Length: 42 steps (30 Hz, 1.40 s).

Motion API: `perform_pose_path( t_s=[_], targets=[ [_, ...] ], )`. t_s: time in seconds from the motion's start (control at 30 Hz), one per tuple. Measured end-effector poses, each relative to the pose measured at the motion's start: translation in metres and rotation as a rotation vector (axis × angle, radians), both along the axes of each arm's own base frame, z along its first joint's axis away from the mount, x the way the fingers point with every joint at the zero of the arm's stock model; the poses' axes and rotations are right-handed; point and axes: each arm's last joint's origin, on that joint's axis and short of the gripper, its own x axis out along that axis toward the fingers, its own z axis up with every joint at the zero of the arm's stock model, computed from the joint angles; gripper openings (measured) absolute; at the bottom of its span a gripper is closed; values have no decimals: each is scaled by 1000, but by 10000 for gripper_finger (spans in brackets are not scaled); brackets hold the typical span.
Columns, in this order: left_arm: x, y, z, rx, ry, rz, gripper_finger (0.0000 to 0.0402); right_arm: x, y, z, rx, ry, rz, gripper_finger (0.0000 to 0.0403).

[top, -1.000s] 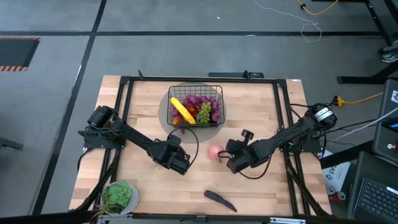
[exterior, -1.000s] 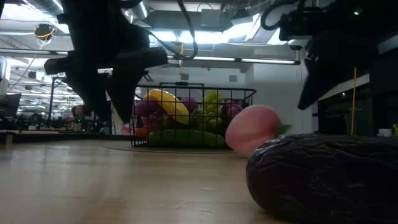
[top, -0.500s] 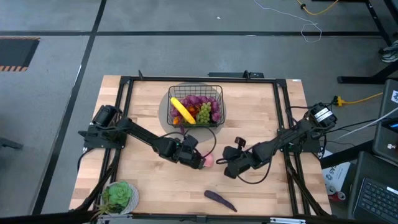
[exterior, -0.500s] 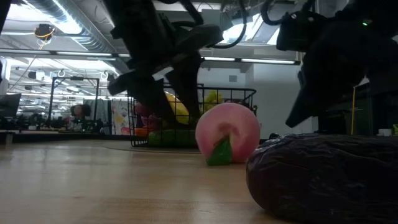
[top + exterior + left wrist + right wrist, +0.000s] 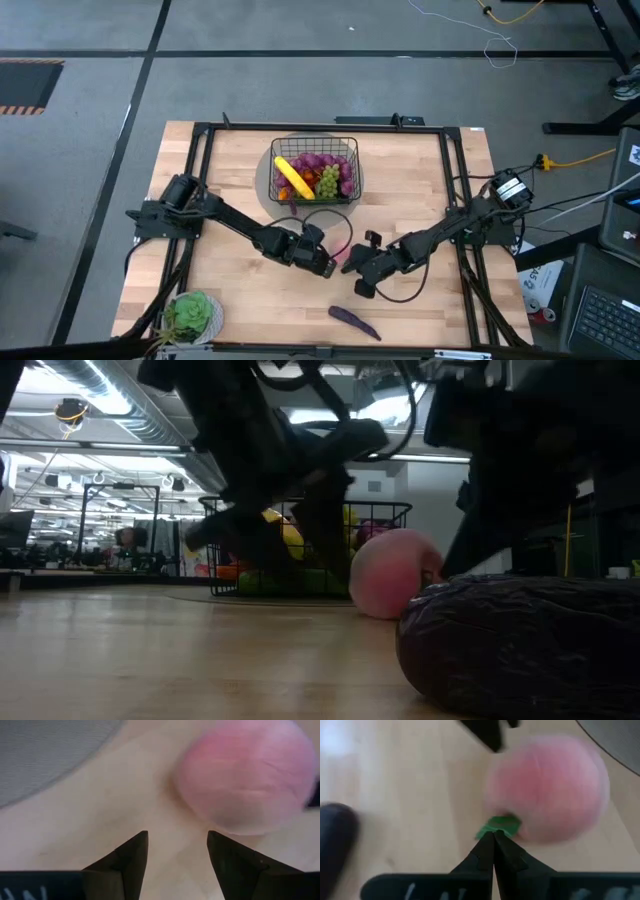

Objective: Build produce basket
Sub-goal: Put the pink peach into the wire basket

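Observation:
A pink peach [image 5: 347, 257] lies on the wooden table between my two grippers, below the black wire basket [image 5: 315, 172]. The basket holds a yellow banana [image 5: 292, 177] and purple and green grapes. My left gripper [image 5: 177, 840] hovers open just to the table's left of the peach [image 5: 245, 780], slanting down. My right gripper [image 5: 493, 835] is shut, its tips at the peach's green leaf. A purple eggplant [image 5: 355, 322] lies near the table's near edge and fills the low view's right [image 5: 520, 645]. My right gripper's shut fingertips [image 5: 492, 842] meet the peach at its green leaf [image 5: 501, 825], on the side facing the table's right. The fingers slant down from the table's right. The peach rests on the table.
A round grey disc [image 5: 272, 190] lies under the basket. A potted green plant [image 5: 193, 315] stands at the near left corner. Black frame rails [image 5: 200, 180] run along the table's edges. A thin cable [image 5: 340, 225] loops between basket and grippers.
Both grippers have tipped downward and closed in on the peach, the left going toward the table's right and the right toward the table's left and near edge. The peach has rolled a little toward the near edge and its leaf again faces the table's right.

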Motion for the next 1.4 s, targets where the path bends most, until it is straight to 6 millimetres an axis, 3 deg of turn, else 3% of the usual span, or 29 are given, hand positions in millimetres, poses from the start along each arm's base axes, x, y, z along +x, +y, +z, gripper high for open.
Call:
perform_pose_path(
  t_s=[0.53,0.83,1.0,1.4],
  targets=[
    [2,-2,0,-8,-29,1,199,4,-17,-4,-61,45,-8,14],
    [3,-2,0,-9,-31,1,199,4,-18,-5,-54,58,-12,83],
    [3,-2,0,-10,-35,1,199,3,-15,-5,34,95,25,118],
    [3,-2,0,-9,-36,4,199,5,-22,-5,16,79,-23,130]
  ],
)
